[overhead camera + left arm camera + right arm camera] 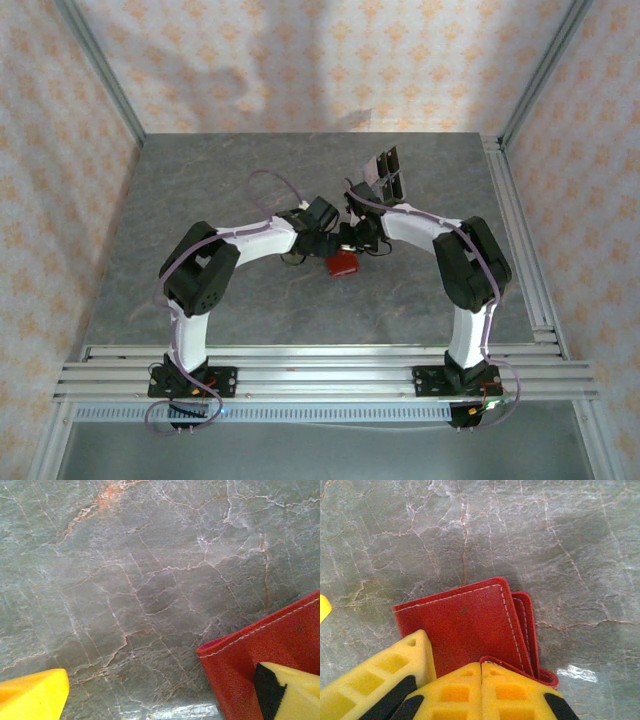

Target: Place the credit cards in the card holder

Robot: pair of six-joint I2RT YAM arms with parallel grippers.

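Observation:
The card holder point(470, 625), a red folded wallet with white stitching, lies on the marbled table point(545, 540); from above it sits mid-table point(343, 265) between both arms. My right gripper point(481, 680) is shut, its yellow fingertips pinching the thin near flap of the card holder. My left gripper point(165, 700) is open and low over the table, its right finger point(295, 690) on the card holder point(260, 655), its left finger point(32, 695) over bare stone. That finger point(390, 680) also shows on the red leather. The credit cards point(388, 172), dark rectangles, stand at the back.
A clear plastic stand point(380, 185) holds the dark cards behind the right arm. Patterned walls close in the table on three sides, with metal rails point(320, 375) along the near edge and the right side.

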